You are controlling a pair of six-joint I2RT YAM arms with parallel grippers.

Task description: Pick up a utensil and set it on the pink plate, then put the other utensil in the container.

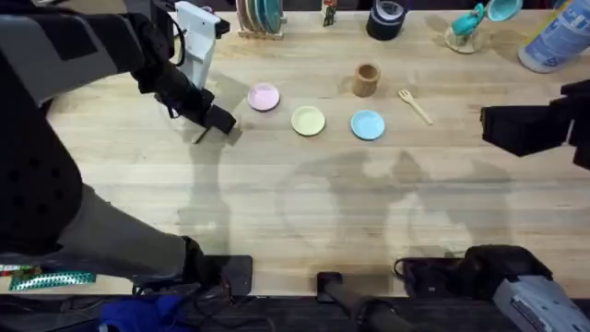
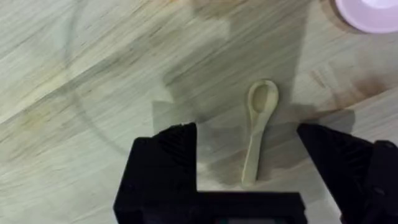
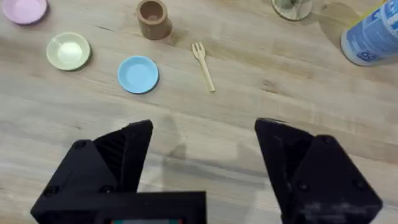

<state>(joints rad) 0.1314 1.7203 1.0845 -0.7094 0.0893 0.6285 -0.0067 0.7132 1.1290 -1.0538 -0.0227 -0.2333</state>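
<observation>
The table (image 1: 304,203) is viewed from above and forward by the overhead camera. The wood is viewed closely, straight down, by the left wrist camera. The pink plate (image 3: 25,10) is shared by all views.

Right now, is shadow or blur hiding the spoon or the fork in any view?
Left wrist view: the wooden spoon lies in the arm's shadow between the open left tool fingers, outline still clear. Right wrist view: the wooden fork is evenly lit and sharp. Overhead view: the left arm shows large, dark and blurred, and soft arm shadows fall on the table short of the plates.
</observation>
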